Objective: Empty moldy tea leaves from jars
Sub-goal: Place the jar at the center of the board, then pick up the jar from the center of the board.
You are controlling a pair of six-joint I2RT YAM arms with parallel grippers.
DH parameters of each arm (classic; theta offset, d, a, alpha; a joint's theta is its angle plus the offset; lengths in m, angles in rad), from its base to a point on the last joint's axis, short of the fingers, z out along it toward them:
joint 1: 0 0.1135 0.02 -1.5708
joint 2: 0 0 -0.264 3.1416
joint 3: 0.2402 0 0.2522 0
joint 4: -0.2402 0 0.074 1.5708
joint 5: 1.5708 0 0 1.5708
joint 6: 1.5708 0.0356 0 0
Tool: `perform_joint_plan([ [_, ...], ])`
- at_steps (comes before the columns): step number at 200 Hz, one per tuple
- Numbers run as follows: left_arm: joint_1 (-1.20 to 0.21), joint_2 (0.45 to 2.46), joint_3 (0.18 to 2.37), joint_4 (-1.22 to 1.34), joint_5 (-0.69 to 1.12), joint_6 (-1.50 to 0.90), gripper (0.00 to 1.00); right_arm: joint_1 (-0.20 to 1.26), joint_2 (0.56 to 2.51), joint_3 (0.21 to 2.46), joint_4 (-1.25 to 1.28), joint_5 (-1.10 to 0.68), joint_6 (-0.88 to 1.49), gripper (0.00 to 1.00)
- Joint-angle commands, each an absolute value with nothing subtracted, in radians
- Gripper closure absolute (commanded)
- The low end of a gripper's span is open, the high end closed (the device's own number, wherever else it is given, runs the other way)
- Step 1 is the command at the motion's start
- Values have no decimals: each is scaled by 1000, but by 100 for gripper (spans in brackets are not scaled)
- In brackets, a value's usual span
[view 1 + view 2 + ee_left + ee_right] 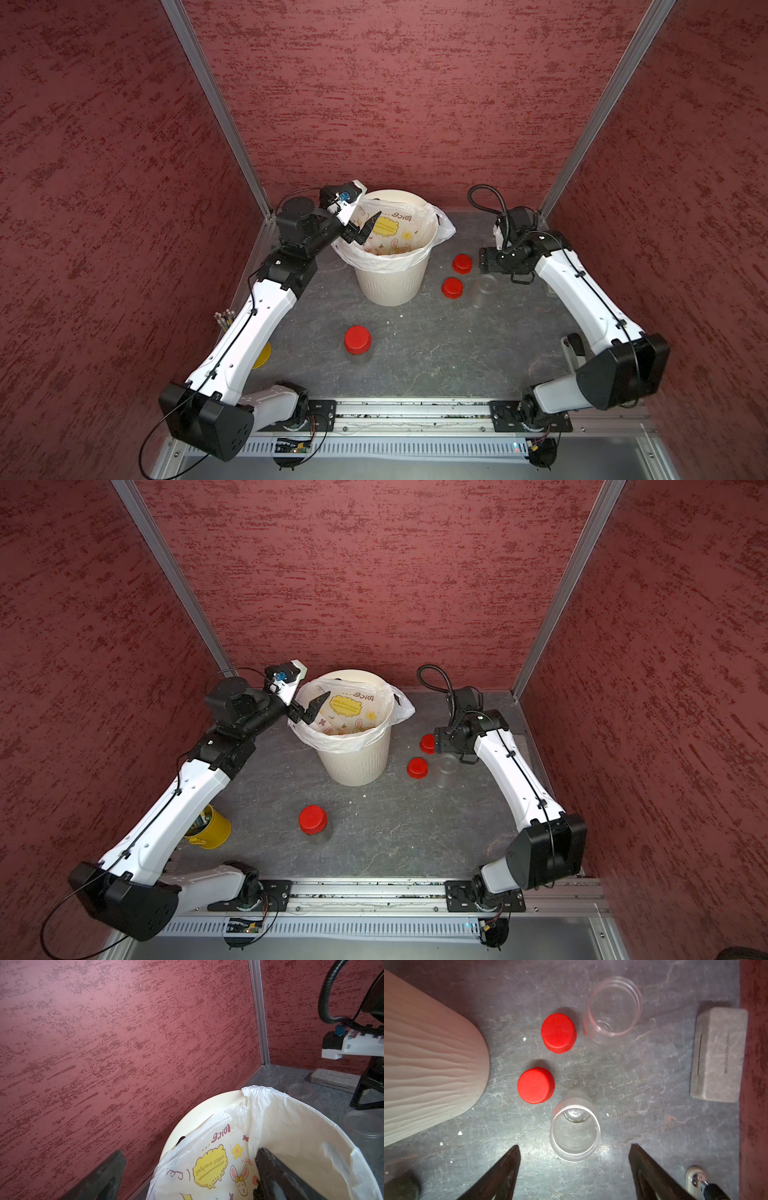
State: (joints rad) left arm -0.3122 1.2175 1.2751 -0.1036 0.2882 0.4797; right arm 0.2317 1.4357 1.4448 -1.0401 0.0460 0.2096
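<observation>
Capped jar [357, 340]: upright, below and on the near side of left gripper [190, 1152], spread empty over bin [390, 286]; farther from right gripper [574, 1147], likewise spread, gripping nothing.

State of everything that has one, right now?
left gripper: open, empty.
right gripper: open, empty.
capped jar: upright, lid on.
two open jars: upright, look empty.
two loose lids: off, top up.
bin: upright, bag-lined.
</observation>
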Motion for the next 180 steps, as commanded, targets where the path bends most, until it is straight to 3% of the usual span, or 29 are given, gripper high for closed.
perform_joint_plan([
  [1, -304, 1183, 1267, -56, 313, 470, 0, 226, 1363, 1442, -909, -61, 213, 2],
  [63, -254, 1164, 1252, -18, 399, 371, 0, 251, 1186, 1331, -668, -352, 177, 3],
  [115, -196, 1142, 1243, -19, 428, 293, 0, 376, 1113, 1255, -623, -392, 112, 2],
  [180, -146, 1136, 1243, -31, 419, 229, 0, 701, 1112, 1178, -547, -332, 53, 3],
])
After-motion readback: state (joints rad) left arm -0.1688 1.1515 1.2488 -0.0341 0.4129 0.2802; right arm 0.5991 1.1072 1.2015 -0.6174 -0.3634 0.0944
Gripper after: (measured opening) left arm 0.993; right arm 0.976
